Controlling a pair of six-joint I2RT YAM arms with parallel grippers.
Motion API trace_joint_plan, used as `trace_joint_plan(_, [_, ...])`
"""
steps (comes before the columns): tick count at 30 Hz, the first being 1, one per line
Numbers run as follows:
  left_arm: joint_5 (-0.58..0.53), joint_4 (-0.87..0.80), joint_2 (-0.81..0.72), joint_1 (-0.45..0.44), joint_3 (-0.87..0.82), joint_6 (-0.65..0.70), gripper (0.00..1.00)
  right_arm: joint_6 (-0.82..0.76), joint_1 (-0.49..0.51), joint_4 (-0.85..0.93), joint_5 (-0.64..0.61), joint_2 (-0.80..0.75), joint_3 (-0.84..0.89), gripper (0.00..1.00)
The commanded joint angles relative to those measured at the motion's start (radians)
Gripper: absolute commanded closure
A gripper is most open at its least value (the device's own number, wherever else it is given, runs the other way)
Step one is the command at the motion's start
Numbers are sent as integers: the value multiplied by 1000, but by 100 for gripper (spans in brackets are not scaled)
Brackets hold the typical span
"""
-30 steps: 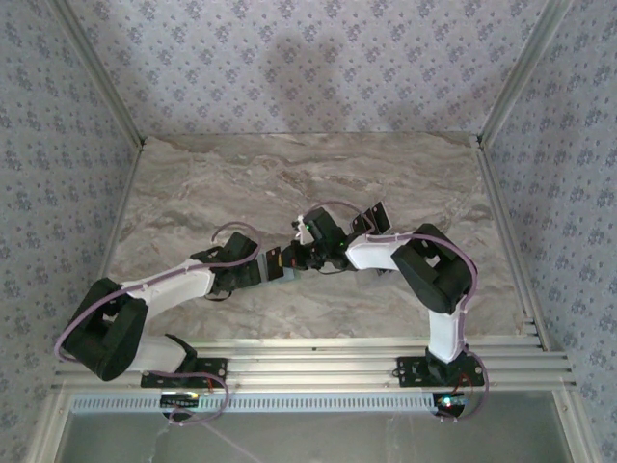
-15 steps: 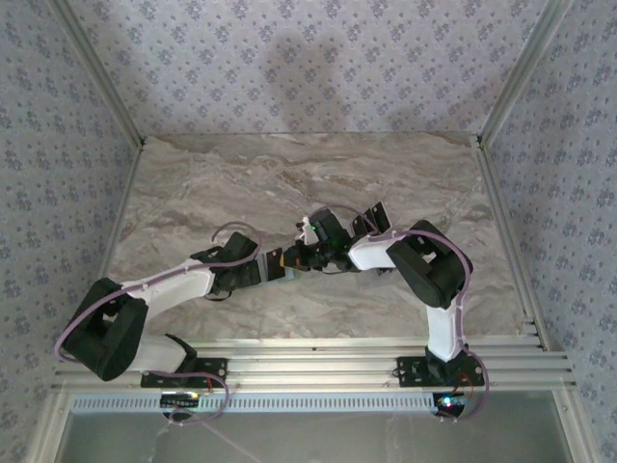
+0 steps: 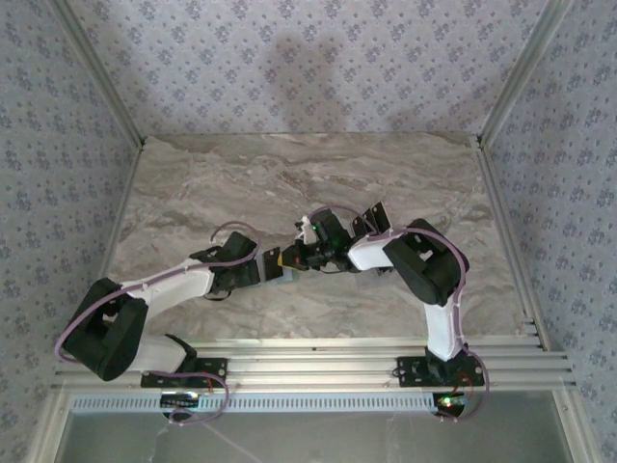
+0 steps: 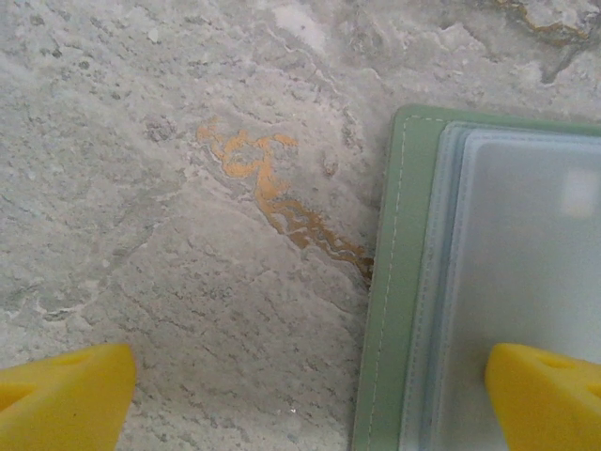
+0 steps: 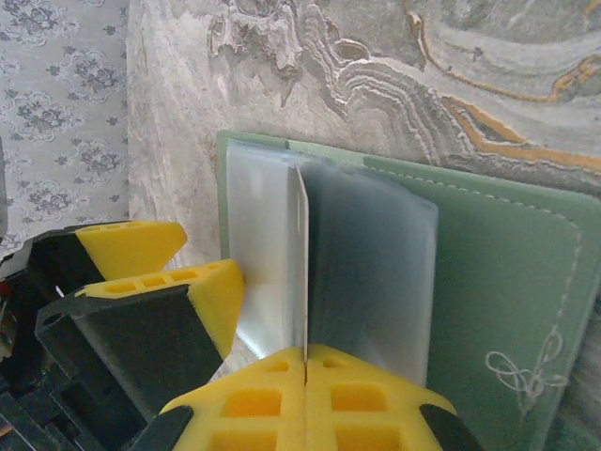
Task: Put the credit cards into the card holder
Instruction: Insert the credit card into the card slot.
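Note:
The card holder (image 5: 488, 282) lies open on the marble, sage green with clear plastic sleeves (image 4: 526, 272) inside. My right gripper (image 5: 305, 359) is shut on one thin black credit card (image 5: 305, 254), which stands upright and edge-on above the holder. My left gripper (image 4: 305, 413) is open and straddles the holder's left edge (image 4: 390, 282), one yellow fingertip (image 4: 61, 395) over bare table and the other over the sleeves. Both grippers meet at mid-table (image 3: 286, 260). The other credit cards (image 3: 374, 214) peek out as black, pale-edged rectangles behind the right arm.
The left gripper's yellow fingers (image 5: 141, 246) sit close beside the right gripper. Patterned walls with aluminium rails (image 3: 506, 222) enclose the marble table (image 3: 241, 174). Open tabletop stretches behind and to the left of the arms.
The right arm's elbow has shifted slightly left and its wrist has edged toward the left gripper. The left arm has stayed still.

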State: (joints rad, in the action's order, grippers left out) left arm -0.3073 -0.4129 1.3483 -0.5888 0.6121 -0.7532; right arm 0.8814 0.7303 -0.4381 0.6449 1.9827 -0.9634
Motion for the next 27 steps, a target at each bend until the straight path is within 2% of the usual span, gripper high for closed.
trace_joint_plan(1, [-15, -40, 5, 4, -18, -1, 4, 17, -3, -15, 17, 26, 5, 100])
trace_joint_plan(14, [-14, -36, 8, 4, -20, -3, 4, 85, -27, -97, 49, 6, 41, 100])
trace_joint_plan(27, [-13, -32, 8, 4, -24, 0, 4, 83, -27, -83, 42, -7, 27, 100])
